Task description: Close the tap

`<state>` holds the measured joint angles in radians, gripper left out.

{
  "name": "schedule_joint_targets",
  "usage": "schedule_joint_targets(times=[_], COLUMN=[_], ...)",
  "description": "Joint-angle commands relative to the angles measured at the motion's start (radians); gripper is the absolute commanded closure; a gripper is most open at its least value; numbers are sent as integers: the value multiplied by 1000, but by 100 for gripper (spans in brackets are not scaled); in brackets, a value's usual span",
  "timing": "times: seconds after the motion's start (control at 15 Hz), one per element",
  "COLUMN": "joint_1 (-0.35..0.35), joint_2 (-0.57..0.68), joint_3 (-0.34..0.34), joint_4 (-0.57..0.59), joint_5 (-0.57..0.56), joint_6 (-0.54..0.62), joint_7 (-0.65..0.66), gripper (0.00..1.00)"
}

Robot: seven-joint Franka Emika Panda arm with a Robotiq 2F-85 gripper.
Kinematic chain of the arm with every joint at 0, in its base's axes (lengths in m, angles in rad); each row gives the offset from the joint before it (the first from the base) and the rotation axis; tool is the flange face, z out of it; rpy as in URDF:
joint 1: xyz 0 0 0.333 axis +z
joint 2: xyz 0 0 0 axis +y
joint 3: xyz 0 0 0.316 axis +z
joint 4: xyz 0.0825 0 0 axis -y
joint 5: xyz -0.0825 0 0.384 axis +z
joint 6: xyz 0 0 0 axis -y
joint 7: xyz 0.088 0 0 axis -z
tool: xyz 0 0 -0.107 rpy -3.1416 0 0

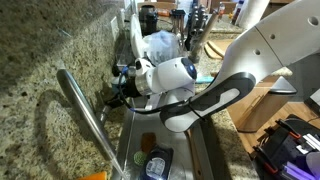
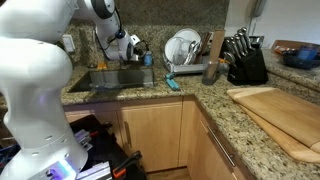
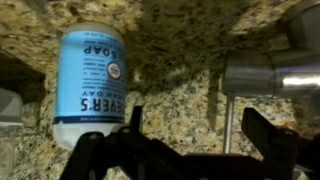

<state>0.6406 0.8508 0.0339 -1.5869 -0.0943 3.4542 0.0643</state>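
Wrist view, nearest first: the Robotiq gripper (image 3: 198, 148) hangs with its dark fingers (image 3: 265, 135) spread wide and nothing between them. Beyond them, framed in the gap, stands a thin metal rod (image 3: 228, 122), apparently the lever. It runs up to the brushed-steel body of the tap (image 3: 272, 72). Beside it, against the speckled granite (image 3: 180, 35), is a blue-labelled soap bottle (image 3: 95, 85), apart from the metal. In an exterior view the tap's slender arched spout (image 1: 88, 112) sweeps out over the sink (image 1: 128, 135), and the gripper (image 1: 125, 88) hovers at its base by the backsplash. Farther back, a dish rack (image 2: 182, 50) with plates and a knife block (image 2: 245, 62) line the counter. The tap looks rigid, fixed metal, smooth and probably slippery. Only the small lever should yield, so a push or pinch near its free end, clear of the bottle, looks the sensible hold
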Motion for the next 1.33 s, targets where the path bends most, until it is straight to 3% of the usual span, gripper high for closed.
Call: schedule_joint_targets(times=[0.0, 0.07, 0.13, 0.33, 0.8, 1.07, 1.27], joint_1=[107, 140, 85, 98, 20, 39, 63], joint_2=[-24, -22, -8, -6, 171, 227, 240], joint_3=[-165, -212, -141, -156, -50, -104, -183], joint_4=[5, 11, 14, 17, 334, 404, 443], joint_5=[54, 72, 33, 37, -12, -38, -11], joint_6=[-14, -12, -1, -1, -2, 0, 0], joint_7=[-32, -26, -3, 2, -130, -153, -175], gripper=[0, 0, 0, 0, 0, 0, 0])
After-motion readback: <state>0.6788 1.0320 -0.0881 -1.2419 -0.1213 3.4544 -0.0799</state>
